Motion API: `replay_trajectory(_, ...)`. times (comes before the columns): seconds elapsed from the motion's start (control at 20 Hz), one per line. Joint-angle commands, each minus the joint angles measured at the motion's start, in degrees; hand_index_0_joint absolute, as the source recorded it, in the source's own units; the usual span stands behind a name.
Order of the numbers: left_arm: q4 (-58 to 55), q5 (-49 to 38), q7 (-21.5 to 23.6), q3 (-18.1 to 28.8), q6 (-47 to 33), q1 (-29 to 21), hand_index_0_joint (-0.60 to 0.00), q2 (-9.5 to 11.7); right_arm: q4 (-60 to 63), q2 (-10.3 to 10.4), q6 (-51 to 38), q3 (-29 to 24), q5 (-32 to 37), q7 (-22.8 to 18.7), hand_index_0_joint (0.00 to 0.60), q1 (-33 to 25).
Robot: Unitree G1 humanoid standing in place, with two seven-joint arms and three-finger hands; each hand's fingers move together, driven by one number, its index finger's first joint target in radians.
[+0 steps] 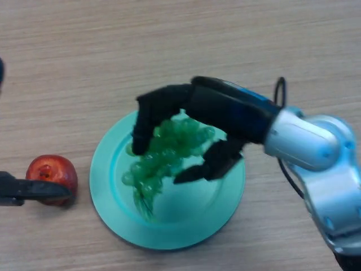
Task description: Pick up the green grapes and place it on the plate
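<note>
Head view, looking straight down on the wooden table [237,39]: the right hand [186,113] reaches in from the right side and sits over the teal plate [186,226]. Its fingers [148,121] curl down over the far-left side of the green grapes [163,152], while the thumb [206,166] hooks in from the near-right side, so the hand is clamped round the bunch. The grapes hang within the plate's outline, their lower end trailing toward the plate's near-left rim (whether the bunch already rests on the surface or is held just above it, I cannot quite tell from this angle). The silver forearm [316,147] runs off toward the lower right corner.

Over on the left, a red apple [53,172] stands on the table just beside the plate's rim, apart from it. The left hand [25,191] shows only as a dark shape at the left edge, lying across the front of the apple; its grip cannot be made out.
</note>
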Motion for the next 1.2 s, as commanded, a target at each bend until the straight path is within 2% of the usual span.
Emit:
replay_trajectory(0.05, -2.14, -2.28, 0.2, 4.38, -9.22, -1.02, 0.0, 2.72, 1.15, 0.61, -10.01, -2.98, -0.8, -8.15, 0.5, -5.89)
replay_trajectory(0.1, -2.12, -2.3, 0.25, 4.36, -9.21, -1.04, 0.0, 2.75, 1.22, 0.61, -9.41, -2.9, -1.31, -7.93, 0.498, -5.77)
replay_trajectory(0.15, -2.06, -2.31, 0.31, 4.31, -9.23, -1.07, 0.0, 2.78, 1.18, 0.61, -8.45, -2.76, -1.69, -7.79, 0.449, -5.76)
replay_trajectory(0.2, -2.0, -2.27, 0.32, 4.25, -9.25, -1.09, 0.0, 2.8, 1.17, 0.61, -8.17, -2.73, -1.71, -7.95, 0.349, -5.92)
replay_trajectory(0.25, -1.81, -2.11, 0.37, 4.11, -9.2, -1.23, 0.0, 2.95, 1.26, 0.62, -7.87, -2.75, -1.78, -8.45, 0.199, -6.4)
replay_trajectory(0.35, -1.28, -1.38, 0.59, 3.62, -9.21, -2.28, 0.0, 3.72, -0.2, 0.62, -6.24, -4.04, -0.9, -9.17, 0.004, -5.67)
replay_trajectory(0.6, -1.42, -0.59, 1.15, 1.24, -8.02, -4.1, 0.0, 4.72, -5.4, 0.62, -2.08, -9.68, 1.51, -9.4, 0.0, -1.45)
replay_trajectory(0.7, -1.47, -0.49, 1.35, 0.76, -7.81, -5.01, 0.0, 5.21, -10.54, 0.62, 2.72, -12.94, 4.44, -10.57, 0.0, 2.27)
replay_trajectory(0.75, -1.67, -0.56, 1.41, 0.54, -7.3, -5.55, 0.0, 5.68, -14.91, 0.62, 7.94, -14.85, 8.4, -11.81, 0.0, 5.17)
replay_trajectory(0.9, -2.45, -2.06, 1.26, 0.74, -5.34, -6.38, 0.0, 6.4, -22.73, 0.46, 11.56, -18.49, 15.21, -13.02, 0.0, 14.48)
replay_trajectory(1.0, -2.31, -2.5, 1.24, 0.74, -5.51, -6.45, 0.0, 6.38, -25.98, 0.05, 11.54, -20.23, 20.16, -17.07, 0.0, 19.3)
replay_trajectory(1.05, -2.43, -2.76, 0.85, 0.66, -5.94, -5.94, 0.0, 6.05, -27.16, -0.37, 10.63, -20.73, 22.35, -20.74, 0.0, 21.4)
replay_trajectory(1.2, -4.17, -3.91, 0.35, 0.6, -5.38, -4.76, 0.0, 5.16, -29.1, -1.02, 8.3, -20.61, 24.12, -25.25, 0.0, 24.49)
